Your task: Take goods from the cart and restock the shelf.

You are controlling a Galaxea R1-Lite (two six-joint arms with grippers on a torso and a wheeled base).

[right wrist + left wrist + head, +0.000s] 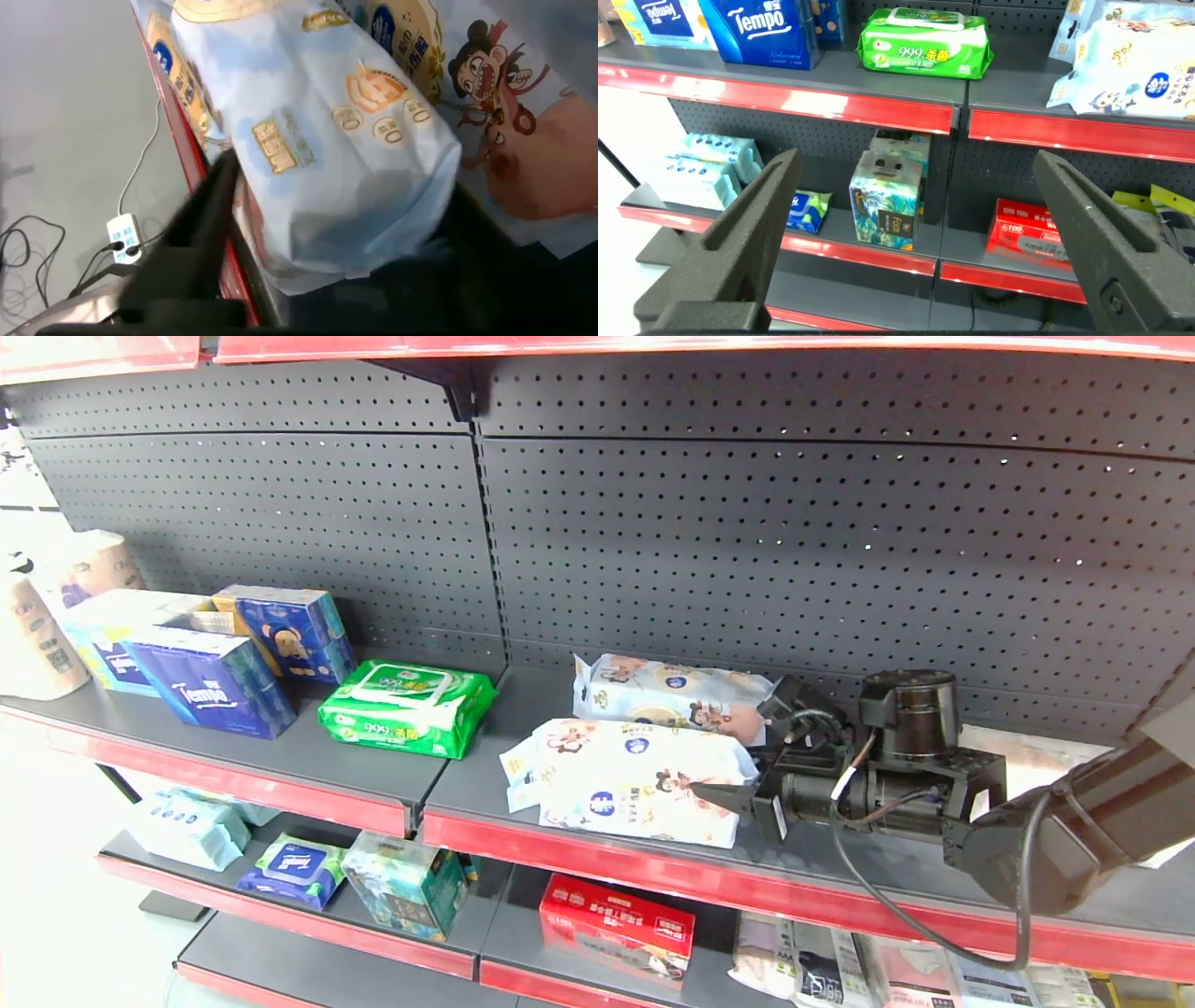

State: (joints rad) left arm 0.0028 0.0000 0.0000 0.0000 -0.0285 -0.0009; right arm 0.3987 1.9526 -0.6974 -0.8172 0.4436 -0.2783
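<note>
Head view puts our right gripper [747, 751] on the shelf deck, well to the right of the green wipes pack [406, 707]. Its two fingers stand on either side of one end of the white cartoon pack [625, 779]. In the right wrist view the soft wrapper bulges between them, so we judge the claw pinched on that end rather than spread free of it.

That is where we see the trouble. The film looks slack and slippery, so if the fingers open only a little before the arm draws back, a pad could snag the wrapper and drag the pack along. The pack lies close to the red front lip [653, 868], nearer to it than the green wipes pack does, and a drag toward us could tip it over the edge onto the lower shelves. A push the other way would shove it into the second white pack [667, 695]. That one lies just behind it, farther back than the green wipes pack, touching or nearly so; we cannot tell which.

The held pack itself lies flat on the deck. It stretches from the claw's fingertips toward the green wipes pack and stops short of it, with bare shelf between.

Our left gripper [915, 159] hangs lower than the green wipes pack, spread wide and holding nothing, facing the lower shelves.
</note>
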